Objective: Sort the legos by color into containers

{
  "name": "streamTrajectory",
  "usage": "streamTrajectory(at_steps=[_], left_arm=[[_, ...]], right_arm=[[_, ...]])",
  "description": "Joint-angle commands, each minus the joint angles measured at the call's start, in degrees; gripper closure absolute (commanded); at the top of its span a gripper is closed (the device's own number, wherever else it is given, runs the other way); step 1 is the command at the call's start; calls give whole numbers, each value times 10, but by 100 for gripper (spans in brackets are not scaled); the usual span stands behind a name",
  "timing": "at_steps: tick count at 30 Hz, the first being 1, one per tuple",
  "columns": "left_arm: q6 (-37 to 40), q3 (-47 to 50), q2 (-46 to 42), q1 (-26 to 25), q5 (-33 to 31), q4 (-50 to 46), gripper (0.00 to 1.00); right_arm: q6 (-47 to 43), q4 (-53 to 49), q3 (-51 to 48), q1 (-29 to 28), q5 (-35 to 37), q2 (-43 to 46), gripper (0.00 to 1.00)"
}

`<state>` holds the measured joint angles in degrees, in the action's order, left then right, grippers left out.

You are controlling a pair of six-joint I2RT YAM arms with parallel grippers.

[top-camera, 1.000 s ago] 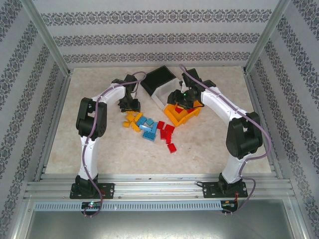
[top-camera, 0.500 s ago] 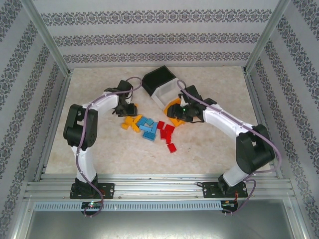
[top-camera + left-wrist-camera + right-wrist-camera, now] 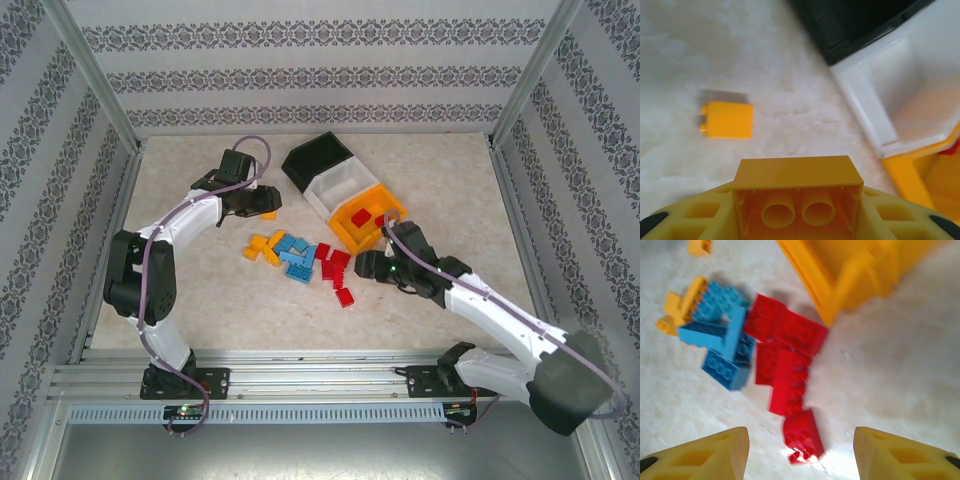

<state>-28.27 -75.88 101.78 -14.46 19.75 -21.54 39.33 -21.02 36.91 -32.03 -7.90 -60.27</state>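
Right fingers [image 3: 705, 452] now over red legos [image 3: 785, 365]

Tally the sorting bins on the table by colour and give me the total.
black bin: 1
white bin: 1
orange bin: 1
Total: 3
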Motion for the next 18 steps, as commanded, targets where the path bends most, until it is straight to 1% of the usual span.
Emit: streamTrajectory(at_steps=[1,2,4,8,14,18], left_arm=[[-112,-20,33,-15,69,103,61],[-142,-24,46,-21,81,130,61],[-179,-46,76,-33,94,159,60],[-213,-132,147,-54,102,156,61],[-231,-240,229,-71,109,127,60],[-235,-280,256,-81,111,116,59]], right_arm=[[14,3,-40,-3,24,51,42],[15,0,-49,-2,25,67,41],[18,-2,-65,-2,24,93,41],[20,0,-80,-2,28,117,40],[14,11,-69,-1,24,95,39],[-2,6,-43,0,19,71,38]])
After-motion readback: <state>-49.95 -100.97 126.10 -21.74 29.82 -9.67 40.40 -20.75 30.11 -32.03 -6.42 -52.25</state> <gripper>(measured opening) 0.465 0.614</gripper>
